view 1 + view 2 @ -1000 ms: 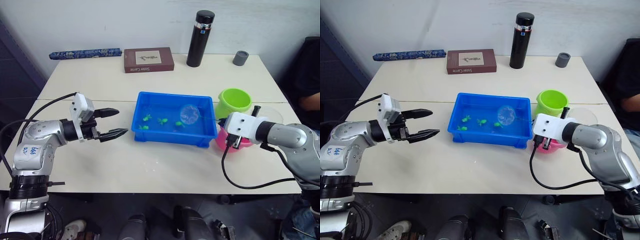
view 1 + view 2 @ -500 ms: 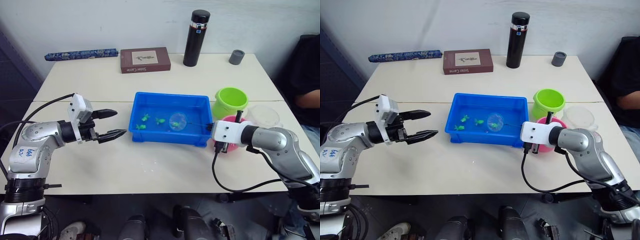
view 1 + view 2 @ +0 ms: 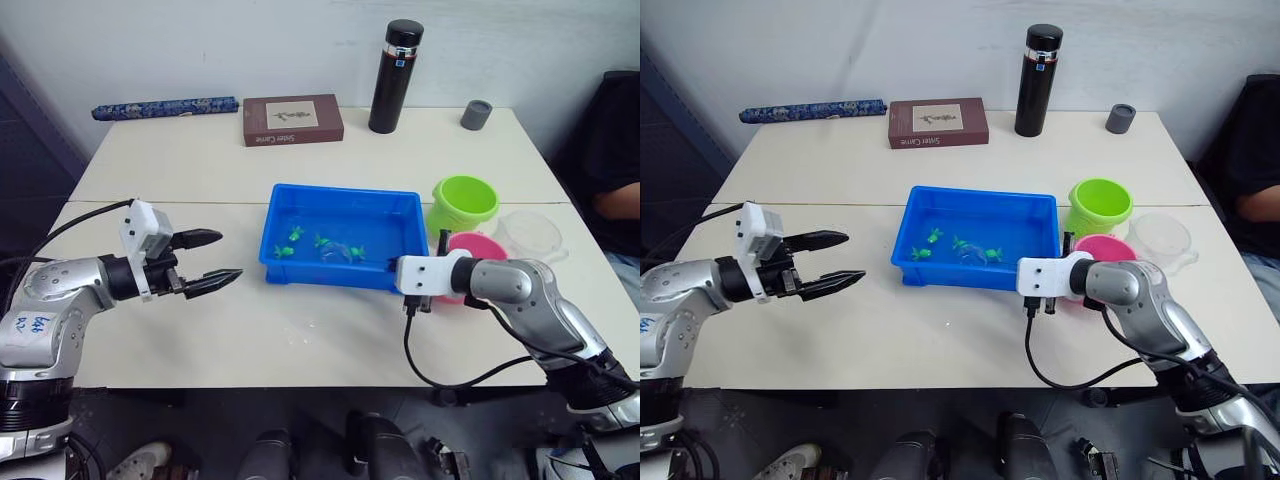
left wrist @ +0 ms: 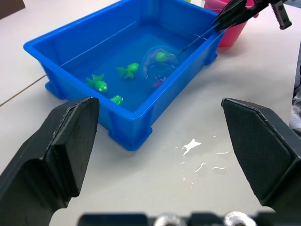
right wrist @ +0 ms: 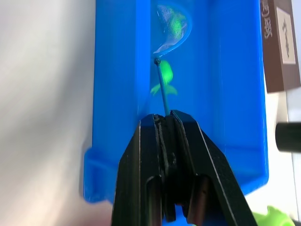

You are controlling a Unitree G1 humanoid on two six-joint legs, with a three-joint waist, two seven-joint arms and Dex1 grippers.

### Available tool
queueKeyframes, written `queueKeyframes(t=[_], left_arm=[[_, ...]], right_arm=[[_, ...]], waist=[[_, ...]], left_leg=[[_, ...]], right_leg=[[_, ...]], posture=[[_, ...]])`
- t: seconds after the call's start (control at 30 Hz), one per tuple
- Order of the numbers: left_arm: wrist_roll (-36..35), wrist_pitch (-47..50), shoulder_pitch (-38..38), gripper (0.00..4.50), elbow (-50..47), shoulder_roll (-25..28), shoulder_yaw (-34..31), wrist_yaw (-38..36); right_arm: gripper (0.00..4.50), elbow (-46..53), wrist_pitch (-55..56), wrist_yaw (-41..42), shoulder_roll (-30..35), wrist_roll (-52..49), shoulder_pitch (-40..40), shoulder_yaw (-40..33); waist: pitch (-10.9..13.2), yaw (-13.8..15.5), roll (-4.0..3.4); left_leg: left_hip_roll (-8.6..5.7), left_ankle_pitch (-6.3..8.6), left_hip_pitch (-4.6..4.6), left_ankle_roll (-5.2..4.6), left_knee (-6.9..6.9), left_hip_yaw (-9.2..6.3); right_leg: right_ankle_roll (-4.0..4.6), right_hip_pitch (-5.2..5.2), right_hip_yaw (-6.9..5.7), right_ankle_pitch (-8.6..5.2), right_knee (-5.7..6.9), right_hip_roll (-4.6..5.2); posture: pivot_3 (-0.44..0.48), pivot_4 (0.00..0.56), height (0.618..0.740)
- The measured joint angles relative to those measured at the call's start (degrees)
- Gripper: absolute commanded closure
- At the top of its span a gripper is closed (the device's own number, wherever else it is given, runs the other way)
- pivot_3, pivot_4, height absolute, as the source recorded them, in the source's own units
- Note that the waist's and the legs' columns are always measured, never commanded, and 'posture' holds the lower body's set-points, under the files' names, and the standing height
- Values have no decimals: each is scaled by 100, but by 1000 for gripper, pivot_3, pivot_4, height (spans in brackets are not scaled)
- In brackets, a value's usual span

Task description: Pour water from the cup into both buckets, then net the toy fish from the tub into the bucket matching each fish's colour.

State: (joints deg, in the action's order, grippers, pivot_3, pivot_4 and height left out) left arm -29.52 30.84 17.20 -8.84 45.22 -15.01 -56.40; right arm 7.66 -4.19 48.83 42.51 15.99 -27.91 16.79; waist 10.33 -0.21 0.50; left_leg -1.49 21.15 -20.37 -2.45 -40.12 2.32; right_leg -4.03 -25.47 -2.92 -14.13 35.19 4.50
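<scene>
Pale table, blue tub, two buckets, possibly book

In the head views the net inside the tub is too faint to trace, and its thin handle is lost against the blue wall. The right gripper is largely hidden there behind its own white wrist block, at the tub's 4 o'clock corner. That arm also covers the near side of the pink bucket. How much water the pink bucket and the green bucket hold cannot be judged. The clear cup, at 3 o'clock of the pink bucket, has its handle and spout too faint to make out. In the left wrist view a small pinkish speck under the net is too small to identify. A person's arm is cut off by the picture's right edge.
</scene>
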Motion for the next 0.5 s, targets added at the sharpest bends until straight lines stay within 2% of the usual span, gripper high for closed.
queueKeyframes(t=[0.17,0.3,0.5], left_arm=[[-57,74,-152,17,-144,13,-32,75],[-114,139,-255,17,-209,32,-95,151],[-179,159,-329,17,-281,52,-196,209]], right_arm=[[4500,51,-209,126,-392,-87,-95,134],[4500,240,-1195,424,-706,-574,-207,30],[4500,372,-2707,691,-807,-1156,-446,-146]], waist=[[0,-4,0],[0,-5,0],[0,-3,0]], left_leg=[[0,0,0,1,3,-2],[2,1,0,1,4,-4],[2,2,-2,1,9,-7]], right_leg=[[1,0,-1,0,-1,0],[1,0,-3,-1,-1,0],[2,0,-4,-1,-8,1]], posture=[[0,150,740],[0,150,740],[0,150,740]])
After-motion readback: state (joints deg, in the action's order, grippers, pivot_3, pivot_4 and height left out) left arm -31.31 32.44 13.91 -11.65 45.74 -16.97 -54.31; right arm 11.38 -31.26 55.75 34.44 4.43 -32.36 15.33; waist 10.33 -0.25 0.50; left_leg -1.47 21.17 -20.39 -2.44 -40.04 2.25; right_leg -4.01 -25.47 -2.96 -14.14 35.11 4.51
